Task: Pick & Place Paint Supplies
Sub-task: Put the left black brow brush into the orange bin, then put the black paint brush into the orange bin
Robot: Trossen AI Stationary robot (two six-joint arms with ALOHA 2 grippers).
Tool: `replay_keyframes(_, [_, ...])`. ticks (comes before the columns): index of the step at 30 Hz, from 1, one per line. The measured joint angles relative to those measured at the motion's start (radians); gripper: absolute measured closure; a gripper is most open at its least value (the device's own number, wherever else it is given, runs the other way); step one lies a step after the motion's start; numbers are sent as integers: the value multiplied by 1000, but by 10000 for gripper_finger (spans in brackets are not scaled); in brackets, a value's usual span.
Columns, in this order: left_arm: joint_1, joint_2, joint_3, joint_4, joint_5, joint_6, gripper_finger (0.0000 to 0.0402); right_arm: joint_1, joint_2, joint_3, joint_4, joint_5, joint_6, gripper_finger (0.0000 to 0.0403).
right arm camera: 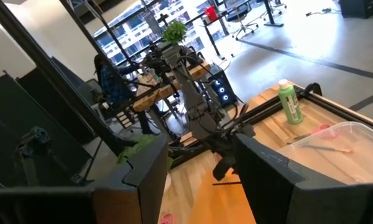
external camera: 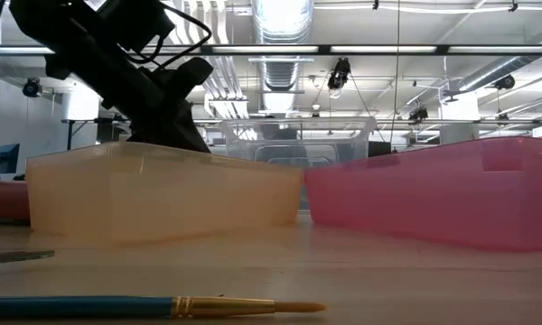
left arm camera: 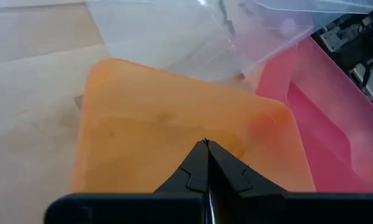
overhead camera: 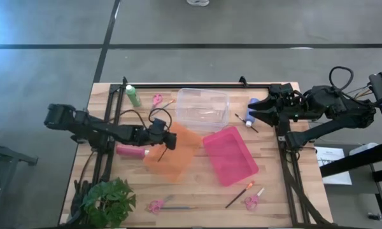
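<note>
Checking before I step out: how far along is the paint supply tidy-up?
Done: nothing yet; the clear bin is empty. In hand: left tool, shut, over the orange tray; right tool waits beside the blue bottle. Left: green bottle, pink-red bottle, table brushes.

You have even overhead lighting on the wooden table (overhead camera: pixel 197 191), with only soft, short shadows under the arms. A bright bluish glare flares at the upper left corner of the high view. In the low view, ceiling strip lights (external camera: pixel 280 18) shine toward the lens; the blue-handled paintbrush (external camera: pixel 154 307) in front is slightly soft. In the left wrist view, the clear bin (left arm camera: pixel 193 31) shows pale glare. The right wrist view's own fingers (right arm camera: pixel 261 174) are blurred.
</note>
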Motion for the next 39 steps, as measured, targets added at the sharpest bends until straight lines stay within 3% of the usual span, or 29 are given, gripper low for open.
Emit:
replay_keyframes(10, [-1,1,4,1,-8,40,301,0,0,0,-9,-3,-2,225])
replay_keyframes(18, [-1,-83,62,15,-1,193,282,0,12,0,-9,-26,2,225])
replay_keyframes(23, [-1,-205,111,20,69,383,281,0,54,0,-13,-104,3,225])
replay_keyframes(26, [-1,-279,126,17,92,463,281,0,90,0,-45,-206,9,225])
replay_keyframes(31, [-1,-383,132,11,99,526,281,38,155,0,-274,-389,114,225])
replay_keyframes(35, [-1,-438,130,-20,99,566,281,132,225,-2,-436,-521,202,225])
replay_keyframes(39, [-1,-463,129,-38,99,588,281,282,274,-1,-394,-541,288,225])
